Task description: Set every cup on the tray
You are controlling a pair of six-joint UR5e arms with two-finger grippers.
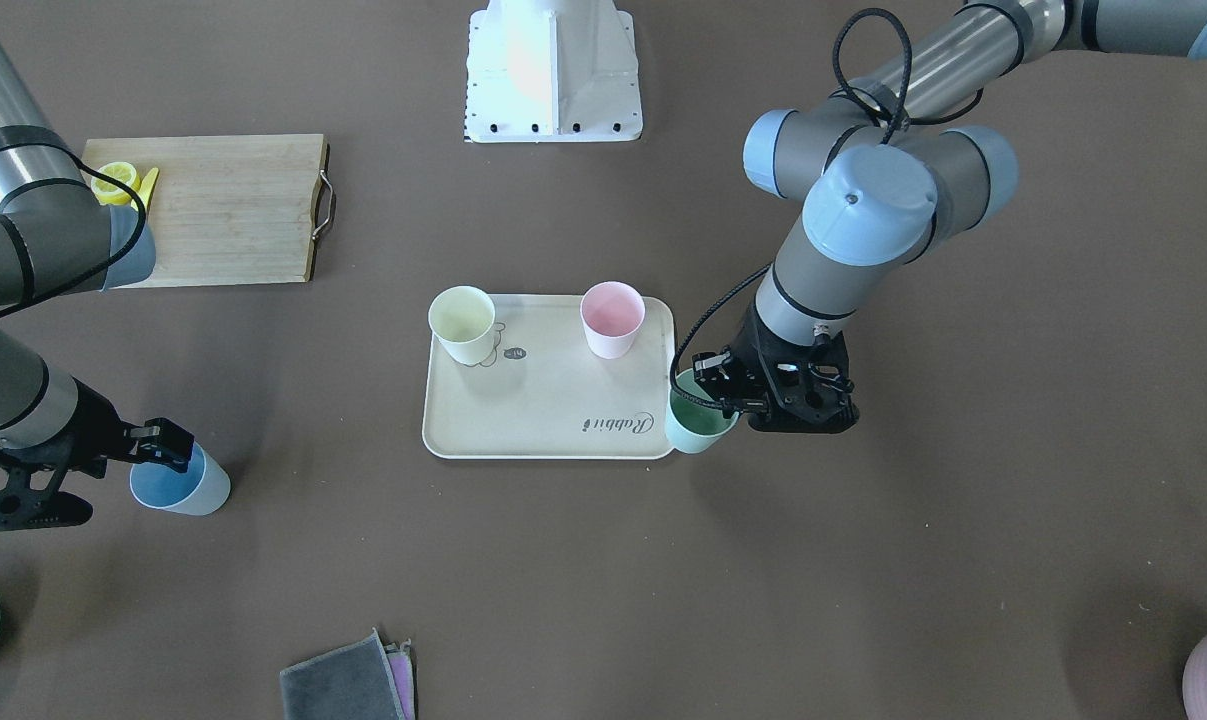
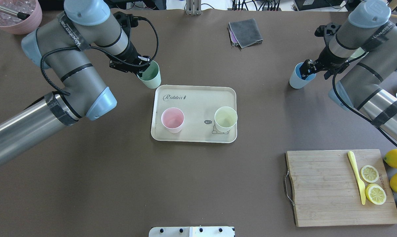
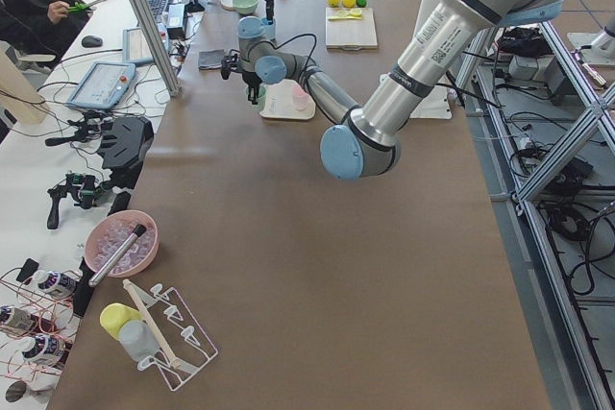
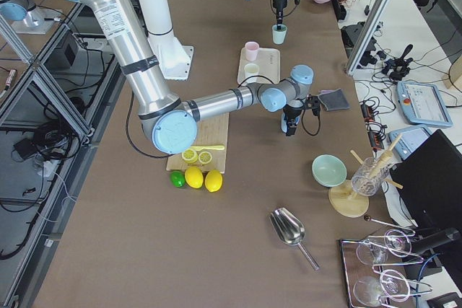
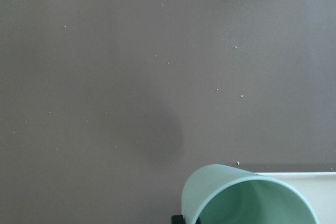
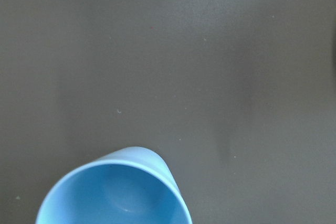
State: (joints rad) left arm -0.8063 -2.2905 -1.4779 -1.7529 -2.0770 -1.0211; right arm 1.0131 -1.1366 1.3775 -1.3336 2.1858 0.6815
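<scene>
Pinching each cup by its rim leaves the base free, so it can be set down straight among the others.

From across the table, the left gripper has its fingers drawn narrow on the wall of the green cup. The cup overlaps a corner of the tray. The pink cup and the yellow cup stand upright along the tray's far side, well apart, so 2 of 4 are home. The right gripper is still open at the rim of the blue cup, over bare table well left of the tray.

From overhead, the strip of tray by the script is bare, and it is probably the room meant for both cups. The raised rim is the 1 thing each cup must clear. A cutting board with a knife and 2 lemon slices lies well off to the right. A cloth lies at the far edge. Neither sits on a likely path.

The 2 end views show both cups too small to judge the fingers.

The left wrist camera has the green rim at its lower edge with the tray's white rim just beside it. A soft shadow on the table suggests the cup is lifted.

The right wrist camera shows the blue mouth and only table beyond.
</scene>
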